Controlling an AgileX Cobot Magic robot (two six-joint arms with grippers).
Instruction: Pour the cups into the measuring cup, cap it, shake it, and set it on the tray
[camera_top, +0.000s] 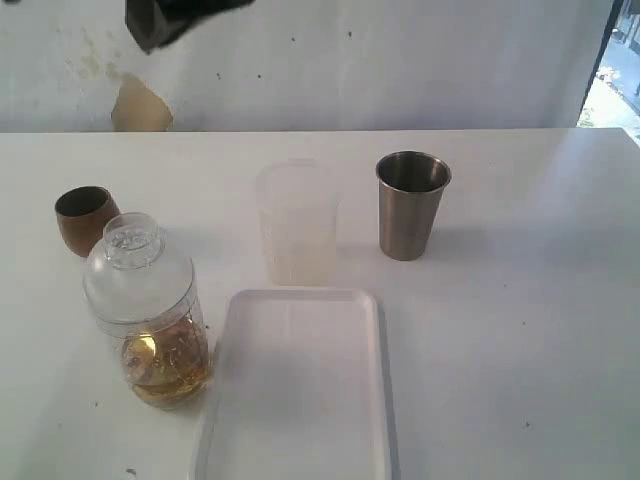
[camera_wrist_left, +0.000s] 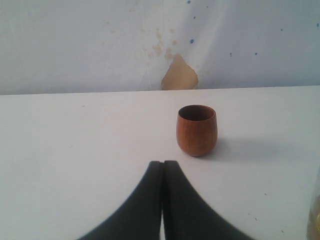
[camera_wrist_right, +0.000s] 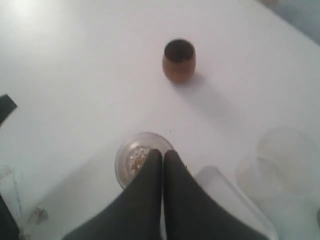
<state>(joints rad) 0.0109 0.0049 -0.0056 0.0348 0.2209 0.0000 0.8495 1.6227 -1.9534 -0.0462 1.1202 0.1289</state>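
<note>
exterior view, rounded wooden cup (camera_top: 85, 220), tapered brushed-steel tumbler (camera_top: 411, 215)

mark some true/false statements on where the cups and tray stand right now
1. The measuring cup stands on the tray. False: it stands on the table, beside the tray.
2. The measuring cup holds amber liquid. True.
3. The wooden cup lies on its side. False: it stands upright.
4. The left gripper and the right gripper are both shut and empty. True.
5. The tumbler stands upright. True.
</note>
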